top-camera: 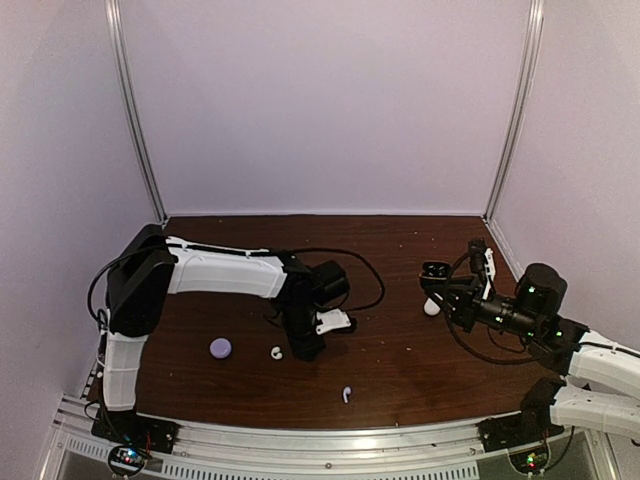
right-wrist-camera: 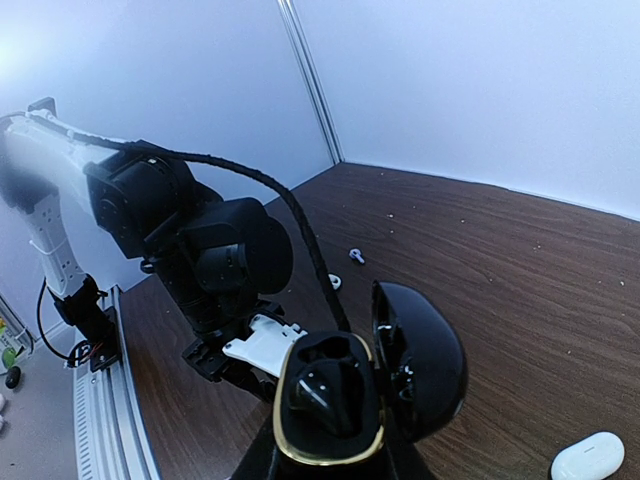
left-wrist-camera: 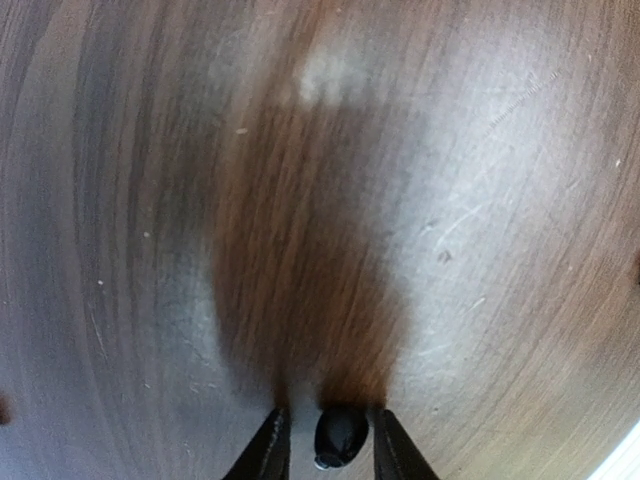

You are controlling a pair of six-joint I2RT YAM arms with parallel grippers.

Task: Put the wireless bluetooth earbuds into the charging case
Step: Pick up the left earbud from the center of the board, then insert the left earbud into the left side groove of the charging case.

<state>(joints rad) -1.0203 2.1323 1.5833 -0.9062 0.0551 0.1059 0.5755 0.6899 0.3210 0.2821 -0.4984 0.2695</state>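
Two tools: left tool (left-wrist-camera: 330, 415) part-open astride black earbud (left-wrist-camera: 340, 438), right tool (top-camera: 441, 286) clamping charging case (right-wrist-camera: 425, 365)

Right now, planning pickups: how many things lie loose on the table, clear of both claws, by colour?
White: 3 (curled earbud, stemmed earbud, case)
Lavender: 1 (round piece)
Total: 4
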